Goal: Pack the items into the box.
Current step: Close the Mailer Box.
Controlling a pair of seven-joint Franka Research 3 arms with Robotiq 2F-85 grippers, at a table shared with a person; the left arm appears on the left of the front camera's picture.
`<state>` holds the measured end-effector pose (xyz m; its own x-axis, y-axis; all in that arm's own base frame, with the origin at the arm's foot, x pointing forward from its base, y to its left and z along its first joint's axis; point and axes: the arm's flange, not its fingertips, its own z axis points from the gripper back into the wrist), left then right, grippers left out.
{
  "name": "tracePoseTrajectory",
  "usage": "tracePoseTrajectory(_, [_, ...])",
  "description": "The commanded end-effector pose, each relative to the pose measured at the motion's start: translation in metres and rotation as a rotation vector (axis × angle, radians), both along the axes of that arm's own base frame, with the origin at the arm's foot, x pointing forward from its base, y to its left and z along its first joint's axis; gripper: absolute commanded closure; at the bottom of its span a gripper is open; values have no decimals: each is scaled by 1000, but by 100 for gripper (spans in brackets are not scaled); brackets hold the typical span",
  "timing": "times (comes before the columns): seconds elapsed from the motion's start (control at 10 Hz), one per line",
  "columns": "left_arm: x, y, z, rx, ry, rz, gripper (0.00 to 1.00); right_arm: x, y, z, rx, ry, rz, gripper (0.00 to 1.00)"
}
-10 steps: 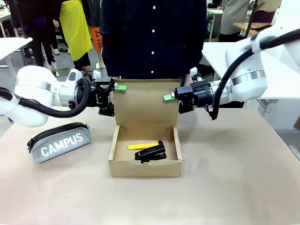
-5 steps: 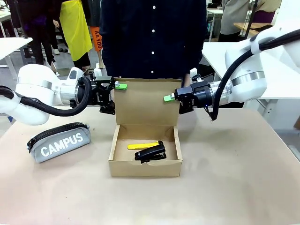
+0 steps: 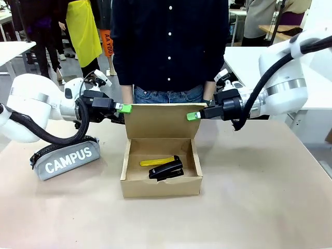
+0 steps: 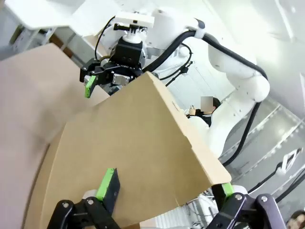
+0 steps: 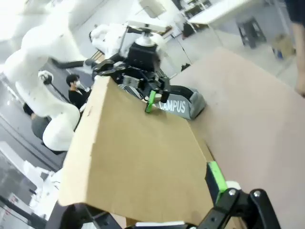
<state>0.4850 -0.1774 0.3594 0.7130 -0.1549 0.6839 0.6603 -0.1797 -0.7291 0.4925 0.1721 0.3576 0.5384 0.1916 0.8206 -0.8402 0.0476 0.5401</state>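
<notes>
The brown cardboard box (image 3: 161,185) sits mid-table, its lid flap (image 3: 161,122) standing and leaning toward me. Inside lie the yellow utility knife (image 3: 157,162) and the black stapler (image 3: 166,170). My left gripper (image 3: 123,109) is at the flap's upper left corner and my right gripper (image 3: 194,115) at its upper right corner, green pads against the cardboard. In the left wrist view my left gripper (image 4: 167,191) stands open with the flap (image 4: 143,143) between its fingers. The right wrist view has my right gripper (image 5: 143,195) open the same way around the flap (image 5: 133,157).
A grey zip pouch (image 3: 65,155) printed "CAMPUS" lies left of the box, under my left arm. A person in a dark shirt (image 3: 168,41) stands close behind the box at the table's far edge. Bare table (image 3: 259,197) stretches to the right and front.
The flap's top edge has dropped and tipped toward me. Both grippers have turned and moved with it, the left one shifting slightly left and the right one shifting slightly right.
</notes>
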Motion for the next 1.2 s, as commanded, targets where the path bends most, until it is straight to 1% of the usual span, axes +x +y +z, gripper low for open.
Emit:
tracePoseTrajectory(0.0, [-10, 8, -6, -65, -89, -25, 0, -31, -2, -8, 71, -133, 37, 0])
tracePoseTrajectory(0.1, [-12, 9, -9, -72, -144, 1, 0, -45, 0, -13, 69, -199, 33, 0])
tracePoseTrajectory(0.2, [-17, 10, -11, -90, -190, -10, 0, -54, -1, -16, 64, -273, 5, 0])
tracePoseTrajectory(0.3, [-22, 13, -14, -101, -224, -27, 0, -61, -4, -16, 86, -317, 3, 0])
tracePoseTrajectory(0.4, [-28, 18, -18, -114, -234, -57, 0, -66, -11, -17, 108, -335, -9, 0])
tracePoseTrajectory(0.6, [-36, 26, -28, -114, -256, -101, 0, -67, -15, -20, 132, -332, -13, 0])
tracePoseTrajectory(0.7, [-37, 29, -33, -103, -232, -134, 0, -66, -12, -24, 135, -324, -10, 0])
tracePoseTrajectory(0.9, [-38, 36, -37, -114, -213, -133, 0, -67, -15, -29, 145, -313, -13, 0])
tracePoseTrajectory(1.1, [-39, 44, -37, -128, -217, -105, 0, -76, -35, -28, 135, -317, -32, 0])
